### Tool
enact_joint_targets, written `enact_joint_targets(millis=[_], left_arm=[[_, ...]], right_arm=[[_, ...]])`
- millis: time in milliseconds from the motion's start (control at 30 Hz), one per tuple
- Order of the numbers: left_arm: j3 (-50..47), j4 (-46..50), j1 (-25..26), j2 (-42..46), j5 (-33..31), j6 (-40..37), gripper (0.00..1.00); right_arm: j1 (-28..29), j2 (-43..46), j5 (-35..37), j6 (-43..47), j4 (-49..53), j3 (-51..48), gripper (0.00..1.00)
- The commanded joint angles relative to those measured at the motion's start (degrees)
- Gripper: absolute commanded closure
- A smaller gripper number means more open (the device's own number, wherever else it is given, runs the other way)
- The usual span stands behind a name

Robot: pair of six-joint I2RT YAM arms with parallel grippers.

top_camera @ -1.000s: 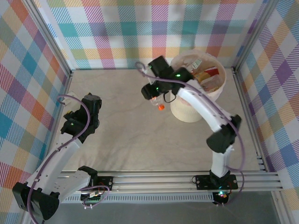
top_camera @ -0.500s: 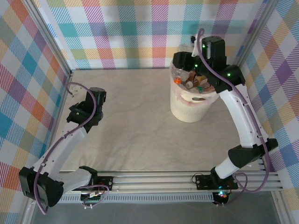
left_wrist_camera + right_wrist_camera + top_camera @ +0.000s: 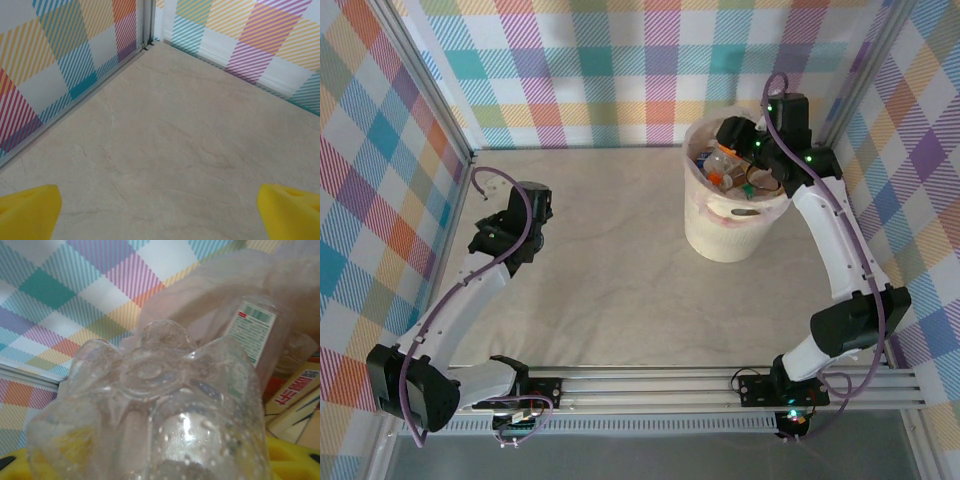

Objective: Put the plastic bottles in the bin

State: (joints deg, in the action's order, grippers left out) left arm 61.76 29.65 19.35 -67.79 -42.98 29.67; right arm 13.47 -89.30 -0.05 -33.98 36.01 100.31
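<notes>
The bin [image 3: 725, 238], a large cream-pink bucket, stands at the back right of the table with several plastic bottles [image 3: 756, 180] inside. My right gripper [image 3: 728, 142] hangs over the bin's mouth, half open around a clear crushed bottle [image 3: 160, 405]. Its ridged base faces the right wrist camera, between the yellow fingers [image 3: 295, 460]. Beyond it are the bin's thin liner [image 3: 210, 305] and a labelled bottle [image 3: 256, 326]. My left gripper [image 3: 525, 205] is at the table's left side, open, its yellow fingertips [image 3: 30, 210] wide apart over bare table.
Checked walls [image 3: 650, 70] enclose the table on three sides, with metal corner posts [image 3: 146, 22]. A metal rail [image 3: 670, 385] runs along the near edge by the arm bases. The beige tabletop [image 3: 610, 270] lies between the arms.
My right arm has swung from the bin's left side to above its far rim, carrying the bottle over the bin. The left arm has stretched slightly farther back.
</notes>
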Motion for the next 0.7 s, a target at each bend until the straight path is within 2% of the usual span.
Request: enact_joint_targets(millis=[0, 133, 333, 500, 667], left_arm=[[1.5, -1.6, -0.9, 0.3, 0.5, -1.0, 0.0], [1.5, -2.1, -0.9, 0.1, 1.2, -0.8, 0.0], [1.5, -2.2, -0.9, -0.1, 1.9, -0.6, 0.0], [1.2, -2.4, -0.9, 0.0, 2.1, -0.4, 0.0], [0.9, -2.7, -0.9, 0.0, 2.3, -0.1, 0.0]], right_arm=[[-1.2, 2.7, 1.5, -2.5, -2.5, -1.5, 0.39], [-1.9, 2.3, 3.5, -2.6, -1.3, -2.4, 0.34], [-1.9, 2.5, 5.9, -1.2, -0.2, -2.4, 0.16], [-1.9, 3.0, 7.9, 0.5, 1.1, -1.1, 0.1], [-1.8, 2.8, 12.9, 3.3, 3.3, 1.3, 0.08]])
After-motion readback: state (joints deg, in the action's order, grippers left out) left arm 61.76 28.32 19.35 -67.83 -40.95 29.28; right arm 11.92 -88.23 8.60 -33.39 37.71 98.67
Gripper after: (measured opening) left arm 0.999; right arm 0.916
